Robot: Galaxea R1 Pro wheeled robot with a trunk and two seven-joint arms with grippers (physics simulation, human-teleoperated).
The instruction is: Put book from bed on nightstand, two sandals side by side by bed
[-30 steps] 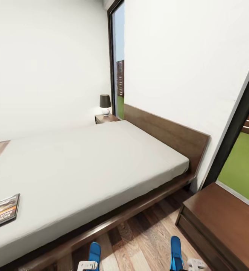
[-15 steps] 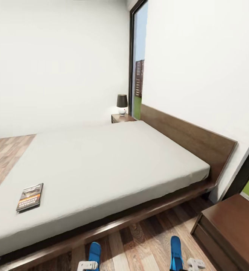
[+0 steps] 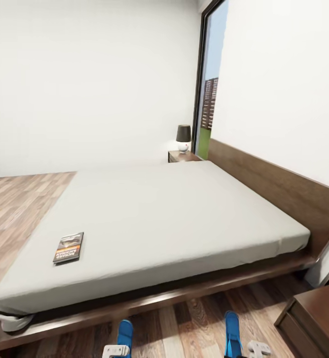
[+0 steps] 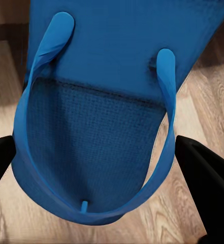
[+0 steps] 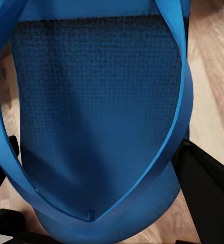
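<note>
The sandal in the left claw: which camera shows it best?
The left wrist view: the bright blue flip-flop sandal is seen close up, its textured sole and thin strap clear, held between the left claw's black fingers. The head view catches just its tip at the bottom edge. The right wrist view shows the other sandal.

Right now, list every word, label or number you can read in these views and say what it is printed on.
Book on the bed: white lettering above an orange band on the cover, too small and blurred to read.
Blue sandals: no print on them.
No other text anywhere.
</note>
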